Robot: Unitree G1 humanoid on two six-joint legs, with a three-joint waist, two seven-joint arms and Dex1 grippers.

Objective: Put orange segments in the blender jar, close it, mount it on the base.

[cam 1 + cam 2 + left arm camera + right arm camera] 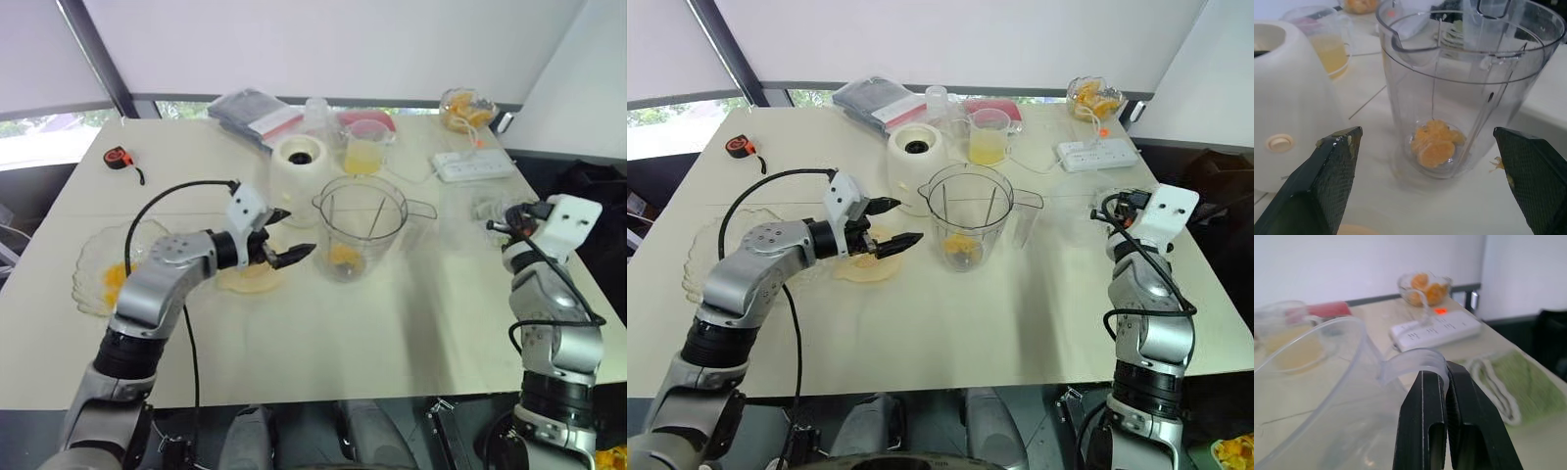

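Centrally on the pale table (323, 333) stands the blender jar (360, 225), upright and lidless, with a few orange segments (1435, 143) lying at its bottom around the small blade. Its handle points toward the robot's right. Just behind it and slightly to its left sits the base (299, 166), cream-white with its dark socket facing up, close to the jar but not under it. The left gripper (282, 238) hovers just beside the jar on its left, pointing at it, with its two black fingers (1327, 176) spread wide and holding nothing. Beneath that gripper a flat cream-yellow lid (253, 279) rests on the table. Farther left, a shallow ruffled glass bowl (98, 269) holds more orange pieces. The right gripper (1447, 382) is raised at the table's right side, well apart from the jar in the head views; its fingers are pressed together on the thin handle of a clear plastic container, as the wrist view shows. Behind the jar stands a smaller cup (364, 147) of yellow liquid, and a white power strip (472, 164) lies toward the far right.
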